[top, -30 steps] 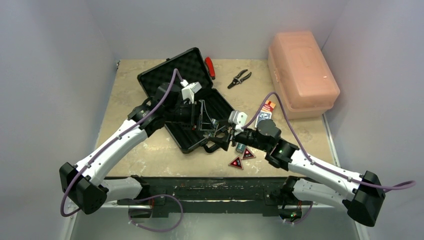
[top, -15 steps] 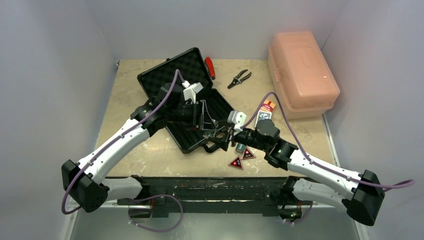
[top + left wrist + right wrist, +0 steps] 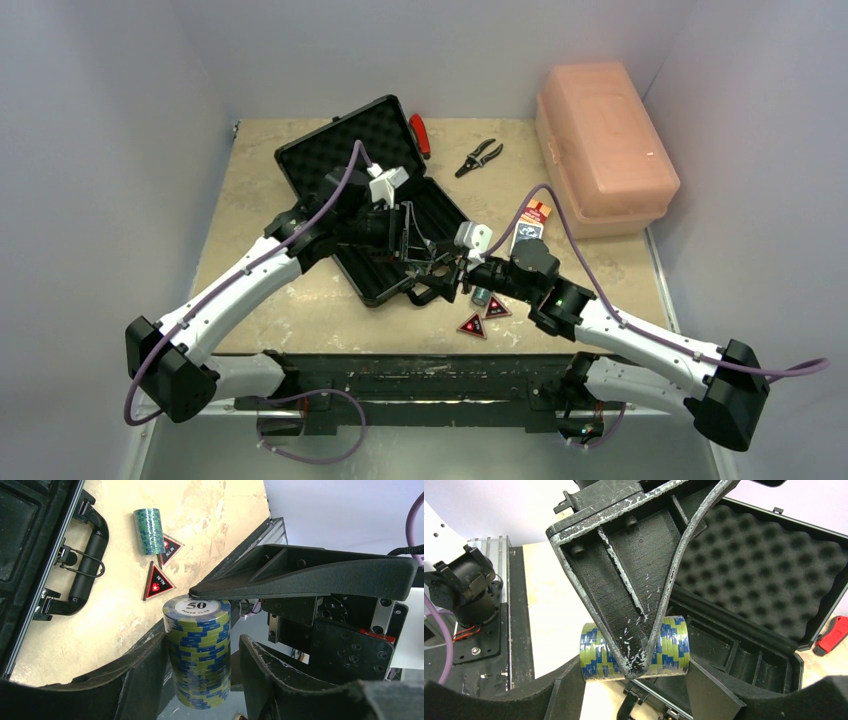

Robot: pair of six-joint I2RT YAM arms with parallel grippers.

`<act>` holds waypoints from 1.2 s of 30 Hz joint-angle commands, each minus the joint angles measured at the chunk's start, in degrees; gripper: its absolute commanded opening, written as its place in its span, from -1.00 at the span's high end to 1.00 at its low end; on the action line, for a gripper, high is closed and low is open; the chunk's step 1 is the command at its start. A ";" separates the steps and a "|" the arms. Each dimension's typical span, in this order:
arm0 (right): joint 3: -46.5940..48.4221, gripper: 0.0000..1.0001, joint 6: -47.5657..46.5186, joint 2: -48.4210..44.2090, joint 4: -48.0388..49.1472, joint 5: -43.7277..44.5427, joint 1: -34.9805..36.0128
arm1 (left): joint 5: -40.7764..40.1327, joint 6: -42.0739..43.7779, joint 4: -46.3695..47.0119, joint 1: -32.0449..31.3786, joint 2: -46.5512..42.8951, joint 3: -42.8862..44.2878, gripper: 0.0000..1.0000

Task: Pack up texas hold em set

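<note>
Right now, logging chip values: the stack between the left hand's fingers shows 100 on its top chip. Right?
No. The stack between the left hand's fingers shows 50 on its top chip, not 100; the left wrist view shows it.

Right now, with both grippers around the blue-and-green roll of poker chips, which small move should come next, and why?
Probably close the left gripper fully onto the blue-and-green roll of poker chips. The right gripper clamps the roll by its ends, while the left fingers flank its side with a slim gap at one. Only then should the right let go.
</note>
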 commanded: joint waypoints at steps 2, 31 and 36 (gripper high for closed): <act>1.50 1.00 -0.11 -1.21 6.88 1.69 0.20 | 0.74 -1.41 1.86 -0.34 0.16 -0.54 -0.04; 10.37 -0.98 8.32 3.76 -7.81 9.70 0.28 | -7.88 0.80 -6.08 -0.65 0.96 5.52 1.00; 9.97 -0.98 9.76 1.42 -7.78 11.64 0.28 | -20.09 1.34 -13.45 -0.52 0.75 8.78 1.00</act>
